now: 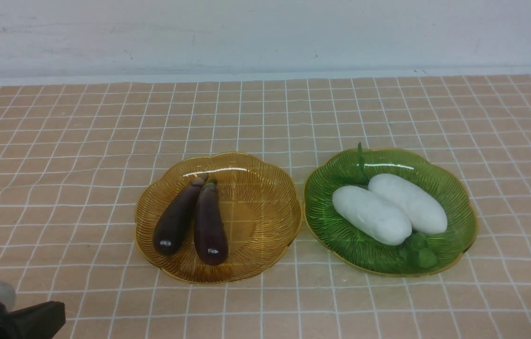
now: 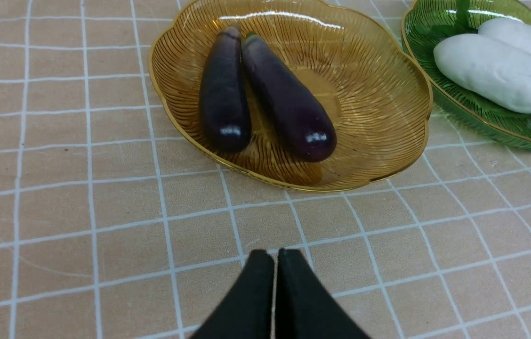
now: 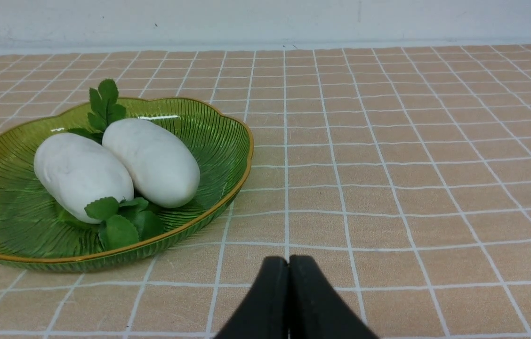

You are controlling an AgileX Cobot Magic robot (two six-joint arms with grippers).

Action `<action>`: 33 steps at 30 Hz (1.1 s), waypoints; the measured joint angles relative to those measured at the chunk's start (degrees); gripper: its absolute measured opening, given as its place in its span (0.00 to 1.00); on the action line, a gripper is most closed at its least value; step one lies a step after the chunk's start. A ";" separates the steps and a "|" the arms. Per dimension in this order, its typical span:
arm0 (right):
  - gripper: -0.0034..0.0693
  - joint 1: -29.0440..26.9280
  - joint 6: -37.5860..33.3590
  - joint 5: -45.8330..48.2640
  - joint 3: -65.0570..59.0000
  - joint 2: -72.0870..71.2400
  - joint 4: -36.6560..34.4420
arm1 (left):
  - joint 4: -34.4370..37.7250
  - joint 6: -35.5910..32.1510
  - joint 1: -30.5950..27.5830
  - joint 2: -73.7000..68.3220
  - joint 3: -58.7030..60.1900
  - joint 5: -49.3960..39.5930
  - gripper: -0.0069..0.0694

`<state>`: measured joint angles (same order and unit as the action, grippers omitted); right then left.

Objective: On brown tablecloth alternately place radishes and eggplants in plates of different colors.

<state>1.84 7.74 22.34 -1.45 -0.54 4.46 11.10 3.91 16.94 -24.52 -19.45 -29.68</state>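
Note:
Two dark purple eggplants [image 1: 177,220] [image 1: 209,226] lie side by side in the amber plate [image 1: 265,221] on the brown tablecloth [image 1: 58,165]. Two white radishes [image 1: 371,215] [image 1: 408,203] with green leaves rest in the green plate [image 1: 458,207] to its right. My left gripper [image 1: 56,315] sits at the near left corner, shut and empty; in the left wrist view its black tips [image 2: 276,254] touch each other, short of the amber plate [image 2: 378,103] and eggplants [image 2: 224,94] [image 2: 289,103]. The right gripper [image 3: 288,260] is shut and empty, near the green plate [image 3: 218,141] and radishes [image 3: 82,174] [image 3: 152,160].
A white wall [image 1: 265,33] stands behind the cloth's far edge. Bare checked cloth lies left of the amber plate, right of the green plate, and along the near edge.

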 joint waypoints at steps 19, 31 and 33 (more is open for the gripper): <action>0.04 0.00 0.00 0.00 0.00 0.00 0.00 | -8.96 -1.94 -9.26 24.05 20.06 8.07 0.09; 0.04 0.00 0.00 0.00 0.00 0.00 0.00 | -10.06 -1.94 -11.24 25.23 21.03 7.89 0.09; 0.04 0.00 0.00 0.00 0.00 0.00 0.00 | -10.06 -1.94 -11.24 25.23 21.03 7.89 0.09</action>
<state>1.84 7.74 22.34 -1.45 -0.54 4.46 1.05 1.97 5.70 0.71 1.58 -21.79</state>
